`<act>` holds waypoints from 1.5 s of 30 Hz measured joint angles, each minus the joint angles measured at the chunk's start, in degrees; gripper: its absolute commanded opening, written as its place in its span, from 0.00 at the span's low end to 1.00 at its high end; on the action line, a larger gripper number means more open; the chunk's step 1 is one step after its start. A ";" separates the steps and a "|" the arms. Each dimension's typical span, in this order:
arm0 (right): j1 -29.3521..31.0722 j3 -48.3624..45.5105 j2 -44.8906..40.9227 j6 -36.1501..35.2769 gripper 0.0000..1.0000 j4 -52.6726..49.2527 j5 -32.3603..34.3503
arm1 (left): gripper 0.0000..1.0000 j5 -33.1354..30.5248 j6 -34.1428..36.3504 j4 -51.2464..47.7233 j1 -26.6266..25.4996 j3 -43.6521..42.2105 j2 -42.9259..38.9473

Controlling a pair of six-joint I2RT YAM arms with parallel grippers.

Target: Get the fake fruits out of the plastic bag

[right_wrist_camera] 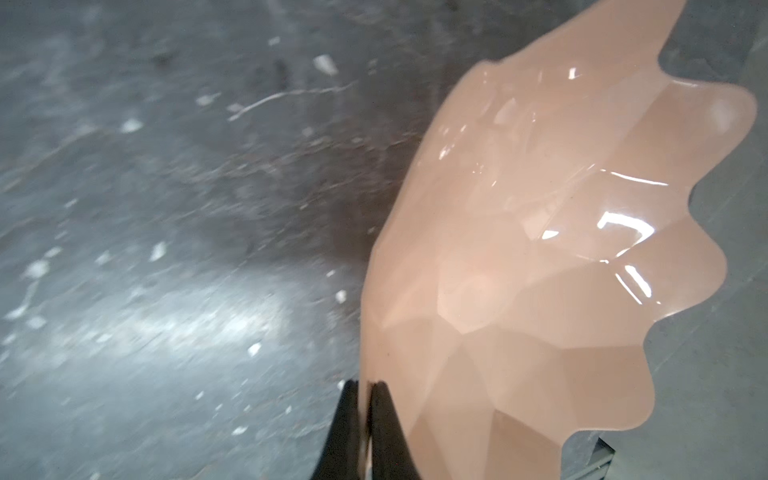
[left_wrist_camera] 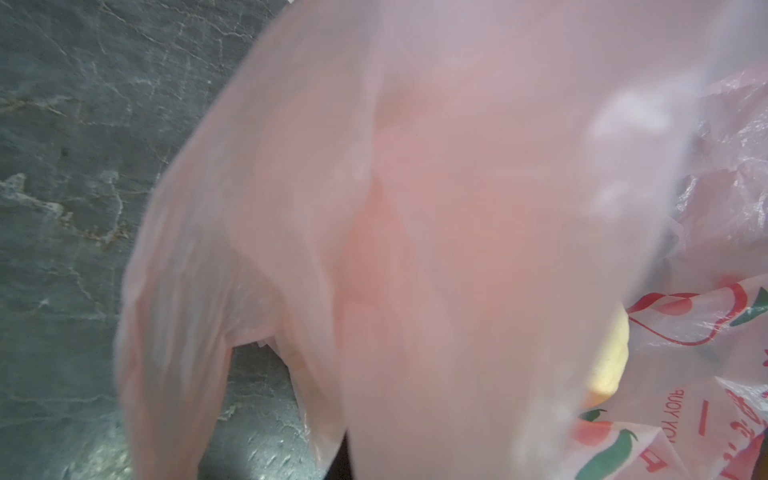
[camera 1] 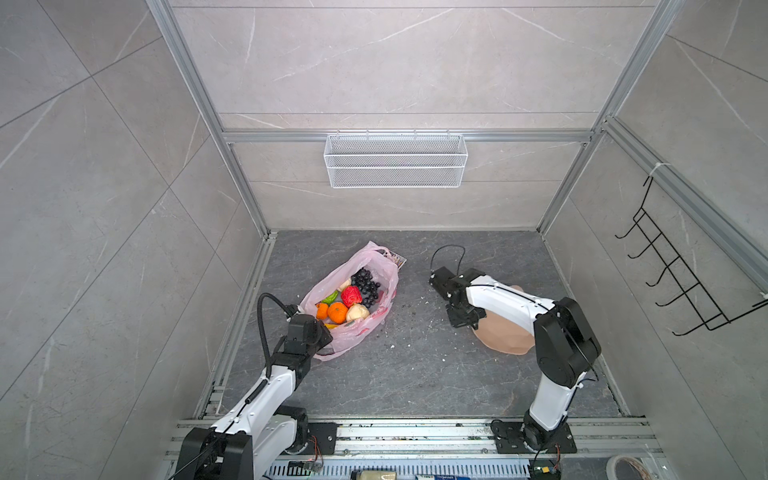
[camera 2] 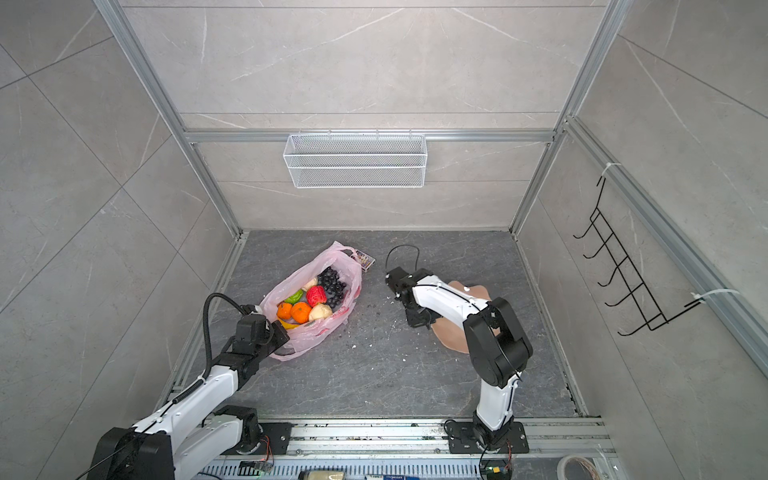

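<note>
Fruits [camera 1: 347,297] all sit inside the open bag [camera 1: 384,291] on the floor [camera 1: 415,374], none out yet. Left gripper [camera 1: 325,333] is pressed together on the bag's near rim; right gripper [right_wrist_camera: 368,388] pinches the plate [right_wrist_camera: 540,249] by its edge. Judging by this, every fruit is left to remove.
</note>
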 measured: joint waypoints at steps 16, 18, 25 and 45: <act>21.62 6.78 3.48 8.41 0.21 -2.78 -10.75 | 0.00 0.42 -1.57 -0.44 -0.02 0.00 1.90; 21.90 7.28 4.44 8.41 0.35 -2.08 -12.31 | 0.00 0.39 -1.70 -0.72 -0.02 0.00 1.55; 21.97 14.38 4.66 4.22 0.57 -2.38 -15.15 | 0.00 0.39 -1.88 -1.33 -0.02 0.00 1.07; -1.29 57.75 31.28 -11.28 0.73 5.84 -29.35 | 0.00 1.77 -1.90 -1.73 -0.02 0.00 -0.20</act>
